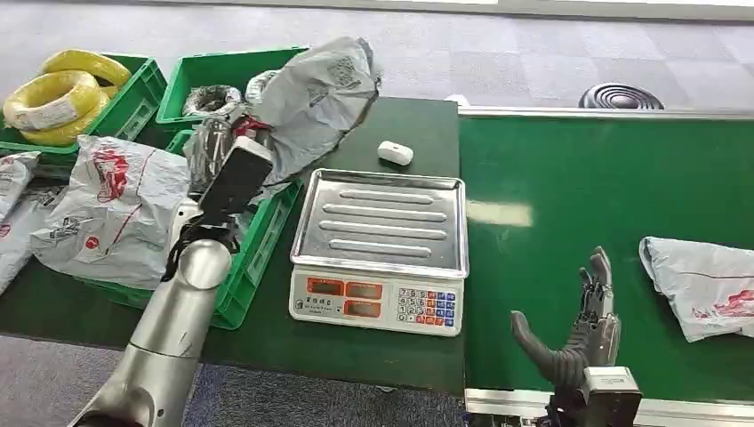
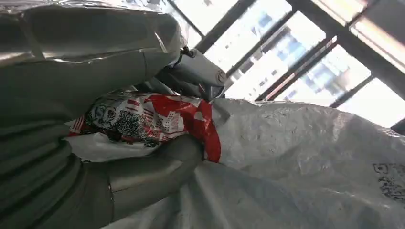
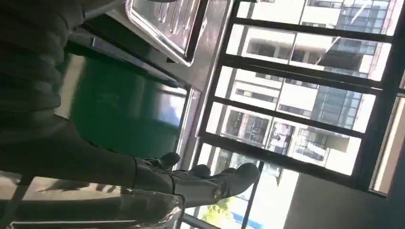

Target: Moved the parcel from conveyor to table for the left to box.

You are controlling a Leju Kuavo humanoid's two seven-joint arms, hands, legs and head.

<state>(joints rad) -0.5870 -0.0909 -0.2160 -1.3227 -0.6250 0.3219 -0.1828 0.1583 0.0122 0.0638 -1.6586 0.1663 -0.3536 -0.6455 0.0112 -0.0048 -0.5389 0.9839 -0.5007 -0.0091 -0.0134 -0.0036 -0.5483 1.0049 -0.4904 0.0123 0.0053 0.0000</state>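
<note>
One grey parcel (image 1: 316,98) with unreadable print, in left robot hand (image 2: 143,167)

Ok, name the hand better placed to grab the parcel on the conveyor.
Right. The right hand hovers open over the conveyor near the parcel; the left hand is holding a bag above the crates.

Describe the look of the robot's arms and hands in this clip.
The left arm is a smooth silver tube with black cables near the wrist. The right hand has dark grey ribbed fingers and a thick grey thumb on a silver wrist block.
</note>
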